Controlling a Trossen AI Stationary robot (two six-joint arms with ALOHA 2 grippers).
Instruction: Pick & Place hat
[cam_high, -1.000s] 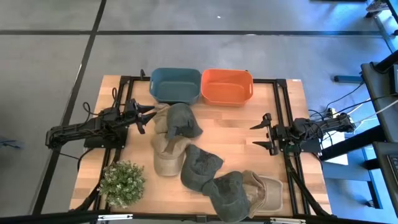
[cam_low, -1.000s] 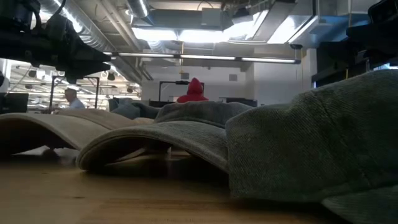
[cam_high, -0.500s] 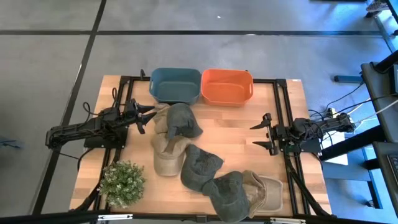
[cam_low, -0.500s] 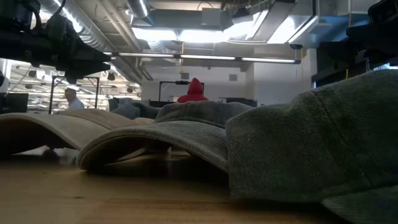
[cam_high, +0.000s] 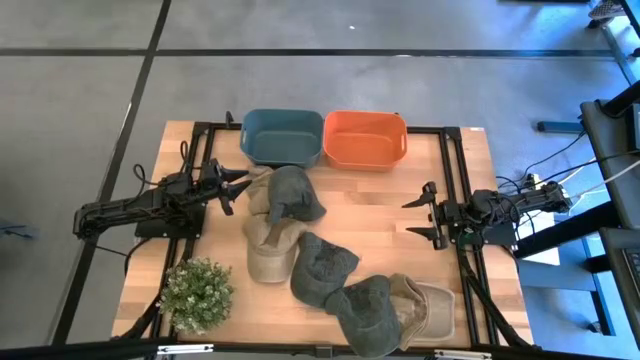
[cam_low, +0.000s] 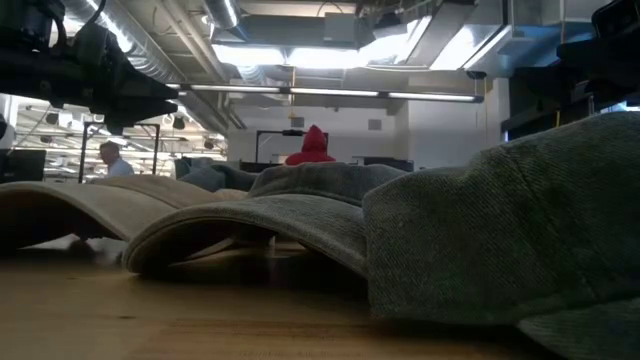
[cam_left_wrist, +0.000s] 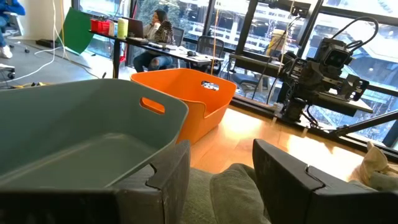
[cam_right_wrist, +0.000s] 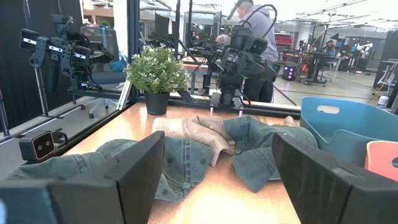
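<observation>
Left claw (cam_high: 238, 186) sits at the far-left end of the hat pile, fingers spread, raised to the left of the crumpled grey-green denim cap (cam_high: 292, 194). In your left wrist view that cloth (cam_left_wrist: 233, 193) lies in the gap between the two dark fingers (cam_left_wrist: 165, 180), so the claw is lined up but grips nothing; it does not touch the cloth.

Right claw (cam_high: 424, 214) waits released at the right edge of the wooden bench (cam_high: 370, 210), well apart from every hat, pointing across toward the pile.

Hats are strewn in a chain down the middle of the bench: the grey-green cap nearest the bins, a tan cloth cap (cam_high: 268, 250) just beside it, another grey-green cap (cam_high: 322, 267), then a grey-green and a tan one (cam_high: 425, 308) overlapping at the near edge.

The blue-grey plastic bin (cam_high: 281, 138) and orange plastic bin (cam_high: 365, 140) stand side by side, touching, at the far edge, both apparently empty. No hat is placed yet.

A small potted green plant (cam_high: 196, 294) stands at the near-left corner, clear of the work.

Your judgement call: the left arm takes this cap because it lies closest to the blue-grey bin. Expect soft cloth to fold and slump in the grip.
</observation>
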